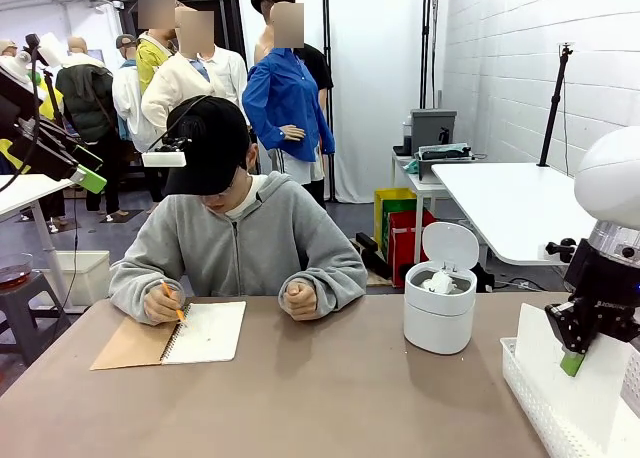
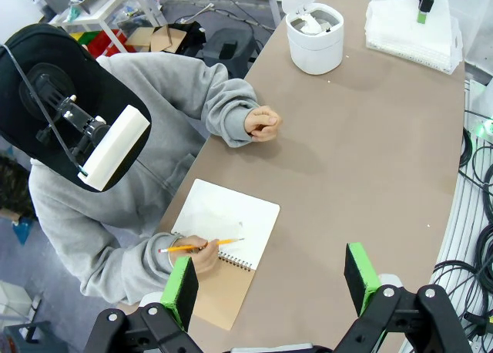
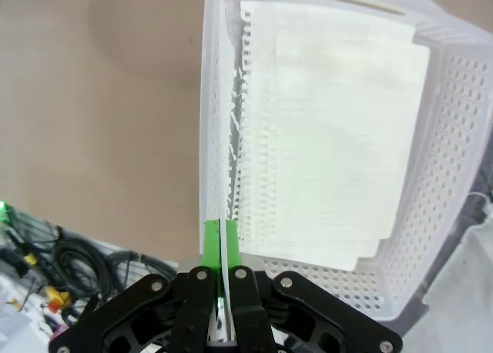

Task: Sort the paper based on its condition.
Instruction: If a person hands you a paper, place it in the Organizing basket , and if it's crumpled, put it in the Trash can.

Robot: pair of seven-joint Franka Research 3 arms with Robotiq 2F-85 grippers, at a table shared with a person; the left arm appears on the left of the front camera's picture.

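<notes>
Right gripper (image 3: 221, 237) is clamping a flat sheet (image 1: 545, 363) over the basket (image 3: 454, 137) at the tabletop's right edge; release low, flat.

Table (image 1: 330, 398): matt brown, smooth. Basket (image 3: 454, 137): white plastic lattice, slightly glossy. Paper (image 3: 339, 129) in it: thin white sheets, flat, torn spiral edge. Bin (image 1: 438, 313): smooth white plastic. Notebook (image 2: 231, 230): brown card cover, white pg.
</notes>
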